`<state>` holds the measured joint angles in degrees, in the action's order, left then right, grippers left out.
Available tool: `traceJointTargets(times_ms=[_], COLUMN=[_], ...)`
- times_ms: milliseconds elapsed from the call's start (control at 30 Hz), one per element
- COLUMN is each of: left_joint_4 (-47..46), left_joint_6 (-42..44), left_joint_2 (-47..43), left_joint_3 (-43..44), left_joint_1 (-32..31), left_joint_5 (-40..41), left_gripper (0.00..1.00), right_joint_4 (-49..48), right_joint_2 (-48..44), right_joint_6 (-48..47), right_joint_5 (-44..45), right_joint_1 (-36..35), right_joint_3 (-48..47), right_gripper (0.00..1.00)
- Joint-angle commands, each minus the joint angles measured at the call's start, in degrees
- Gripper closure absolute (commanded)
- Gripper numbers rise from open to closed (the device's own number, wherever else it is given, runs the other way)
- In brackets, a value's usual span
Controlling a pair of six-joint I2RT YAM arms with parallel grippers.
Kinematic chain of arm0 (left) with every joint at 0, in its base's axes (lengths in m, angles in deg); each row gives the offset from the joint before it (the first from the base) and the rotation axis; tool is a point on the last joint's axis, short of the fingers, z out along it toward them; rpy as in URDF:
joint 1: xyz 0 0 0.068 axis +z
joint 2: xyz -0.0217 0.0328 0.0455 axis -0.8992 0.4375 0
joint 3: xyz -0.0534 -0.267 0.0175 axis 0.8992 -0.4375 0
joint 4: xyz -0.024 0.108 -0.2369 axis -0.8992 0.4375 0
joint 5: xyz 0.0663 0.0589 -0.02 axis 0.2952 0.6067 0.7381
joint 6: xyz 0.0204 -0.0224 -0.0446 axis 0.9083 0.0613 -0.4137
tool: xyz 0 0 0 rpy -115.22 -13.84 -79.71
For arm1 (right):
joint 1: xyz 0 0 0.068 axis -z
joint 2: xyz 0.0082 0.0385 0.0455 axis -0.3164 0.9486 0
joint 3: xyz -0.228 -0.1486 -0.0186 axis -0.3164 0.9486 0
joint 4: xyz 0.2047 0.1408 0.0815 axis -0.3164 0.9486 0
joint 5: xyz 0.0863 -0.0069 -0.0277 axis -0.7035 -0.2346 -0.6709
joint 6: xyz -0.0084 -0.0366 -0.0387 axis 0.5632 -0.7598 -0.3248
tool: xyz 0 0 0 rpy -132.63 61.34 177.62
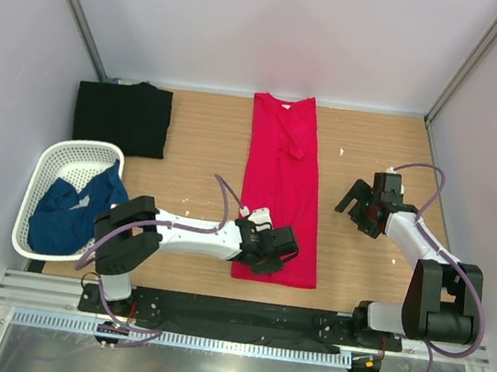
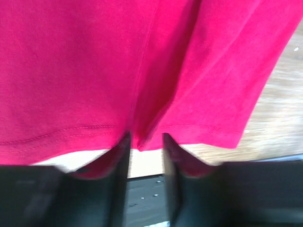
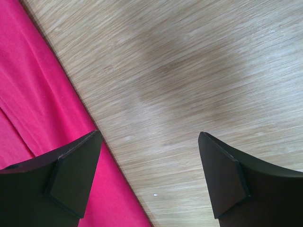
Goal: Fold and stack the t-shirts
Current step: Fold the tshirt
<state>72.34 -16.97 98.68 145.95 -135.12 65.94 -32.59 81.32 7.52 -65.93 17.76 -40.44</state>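
The red t-shirt (image 1: 282, 177) lies folded lengthwise in a long strip down the middle of the table, neck at the far end. My left gripper (image 1: 273, 250) is at its near hem (image 2: 85, 130). In the left wrist view the left gripper (image 2: 146, 140) has its jaws slightly apart, with a fold of the hem at the tips and not pinched. The black t-shirt (image 1: 122, 116) lies folded at the far left. The dark blue t-shirt (image 1: 69, 207) sits crumpled in the basket. My right gripper (image 1: 357, 207) hovers open over bare wood, just right of the red t-shirt (image 3: 33, 118).
A white mesh basket (image 1: 48, 161) stands at the left edge. The black base rail (image 1: 240, 314) runs along the near edge, close in front of the red hem. Grey walls enclose the table on three sides.
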Motion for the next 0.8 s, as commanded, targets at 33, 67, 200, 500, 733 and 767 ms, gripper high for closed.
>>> traceJointTargets(times_ms=[33, 67, 200, 500, 733, 767], left_joint_4=[2.04, 2.13, 3.97, -5.41, -11.14, -11.23], left_joint_6=[1.81, 3.99, 11.63, 24.57, 28.01, 28.27], left_joint_2=[-1.93, -1.93, -3.07, -4.84, 6.93, 8.17], left_joint_3=[2.39, 3.19, 9.34, 12.25, 19.17, 20.24], left_joint_1=[0.05, 0.14, 1.01, 17.71, 25.19, 25.62], left_joint_5=[2.32, 2.5, 4.08, 0.05, -7.6, -8.13], left_gripper=[0.48, 0.43, 0.37, 0.56, 0.69, 0.69], right_joint_4=[-1.49, -1.31, 0.0, -1.31, -2.36, -2.36], right_joint_2=[0.33, 0.25, -0.19, -0.55, 0.59, 0.6], right_joint_6=[-0.73, -0.9, -1.34, -0.9, -1.08, -0.99], right_joint_5=[-1.07, -0.99, -0.9, -3.09, -3.45, -3.45], right_joint_1=[-0.1, -0.02, -0.1, -0.1, -0.1, -0.1], right_joint_3=[-0.87, -1.22, -2.45, -2.8, -2.19, -1.84], right_gripper=[0.11, 0.11, 0.11, 0.11, 0.11, 0.11])
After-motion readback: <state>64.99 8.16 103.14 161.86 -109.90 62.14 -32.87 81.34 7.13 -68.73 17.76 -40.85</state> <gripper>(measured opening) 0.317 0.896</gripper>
